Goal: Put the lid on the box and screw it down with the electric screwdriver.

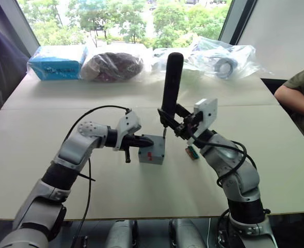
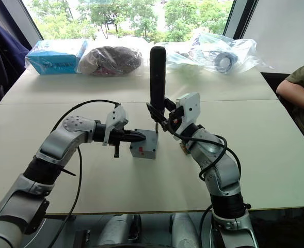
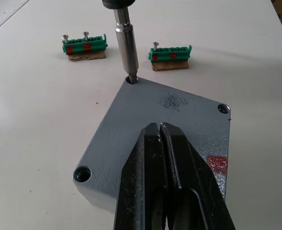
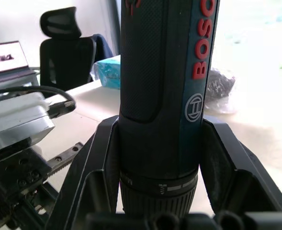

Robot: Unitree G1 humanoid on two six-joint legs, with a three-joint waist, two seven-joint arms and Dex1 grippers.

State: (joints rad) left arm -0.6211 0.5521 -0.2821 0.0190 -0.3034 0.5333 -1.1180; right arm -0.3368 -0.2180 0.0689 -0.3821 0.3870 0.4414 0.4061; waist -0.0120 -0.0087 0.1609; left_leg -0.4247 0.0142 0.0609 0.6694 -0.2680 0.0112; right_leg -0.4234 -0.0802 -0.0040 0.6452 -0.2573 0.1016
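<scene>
Right gripper (image 4: 160,191) clamping the electric screwdriver (image 1: 171,85) upright, bit sitting in a corner hole of the lid (image 3: 145,139) on the box (image 1: 152,150) mid-table — closed left gripper (image 3: 165,158) pressing down on it — stiff, coated metal, likely needing that hold-down.

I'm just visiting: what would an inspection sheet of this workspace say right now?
Surface: pale table, no spills seen.
Job's things: lid sits on box; screwdriver upright, bit in a corner hole.
Clutter: two green connectors beside box; blue packet and plastic bags at far edge.
Grippers: left gripper shut, pressing on lid; right gripper clamps screwdriver.
Cables: black cable loops over left arm.
Surroundings: windows with trees; person's arm at table's right; office chair.
</scene>
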